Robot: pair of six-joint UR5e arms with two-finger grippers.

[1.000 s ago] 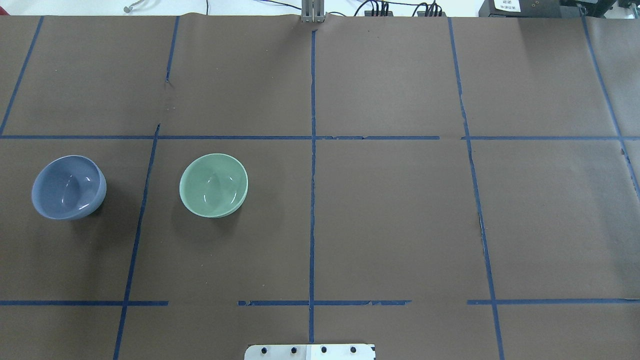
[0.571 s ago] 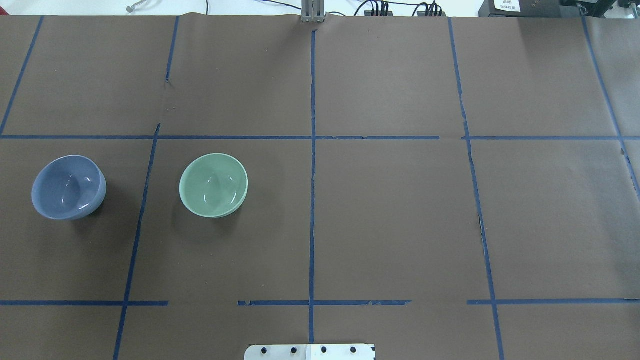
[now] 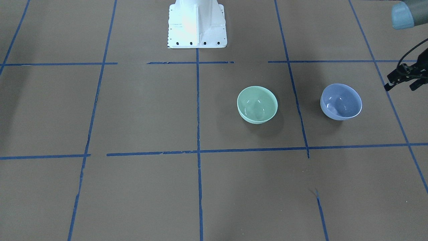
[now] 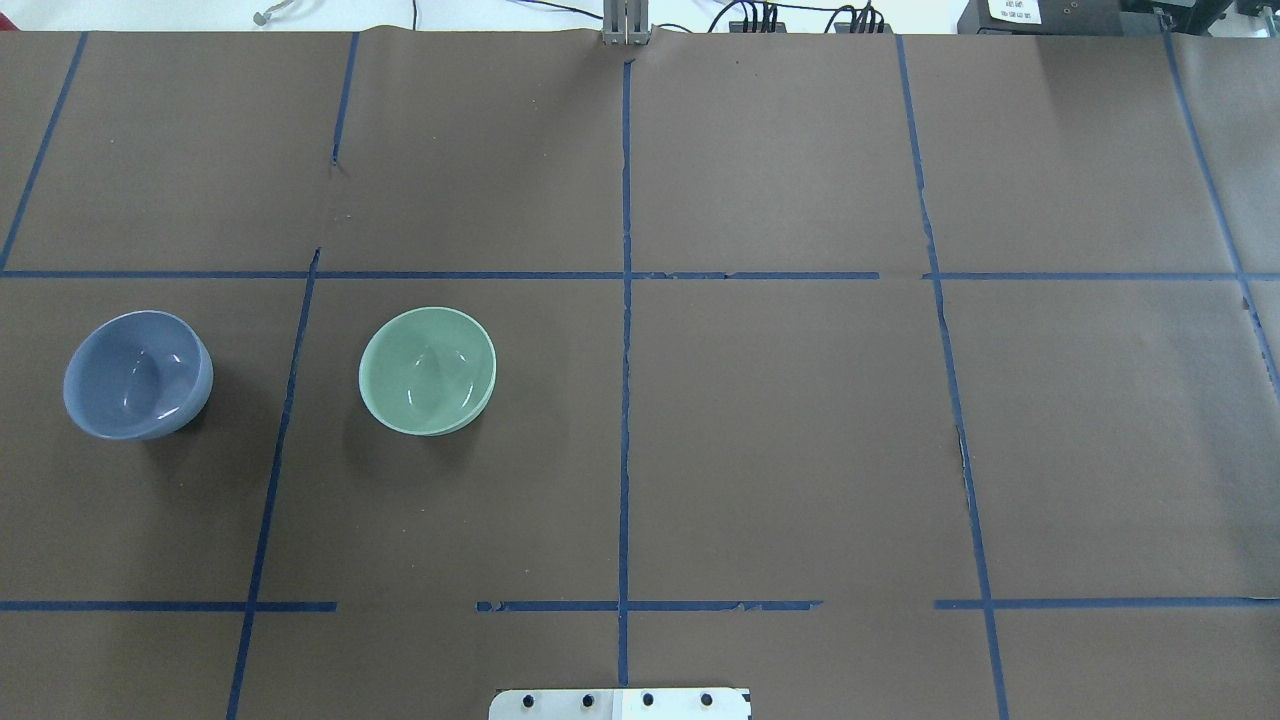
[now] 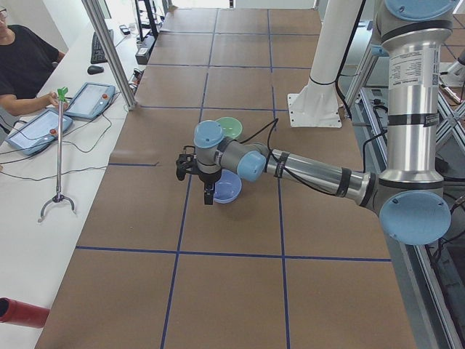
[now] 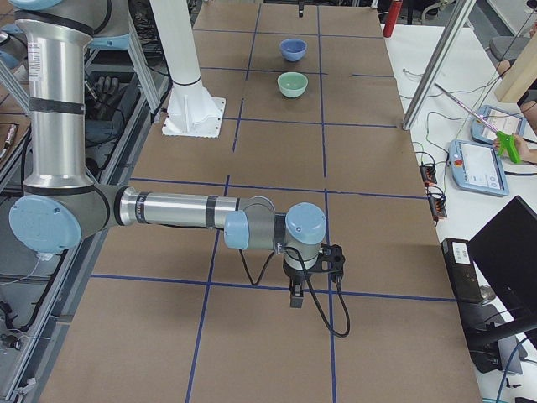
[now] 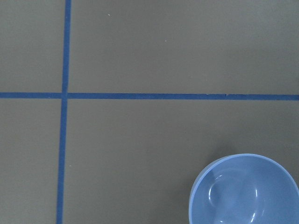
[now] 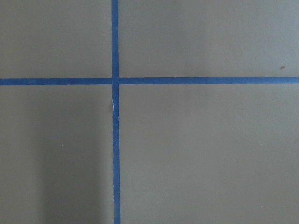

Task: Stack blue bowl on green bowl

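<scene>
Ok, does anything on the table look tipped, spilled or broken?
Nothing serious. The blue bowl and green bowl both sit upright, empty and apart. Only some tape lines have gaps and frayed edges.

brown table (image 4: 800,450), blue tape grid (image 4: 625,400); white desk (image 5: 22,247)

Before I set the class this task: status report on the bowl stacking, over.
Left hand open, empty, near blue bowl. Right hand far off, open, empty. Green bowl apart, not stacked. Only a tape line between them.
</scene>
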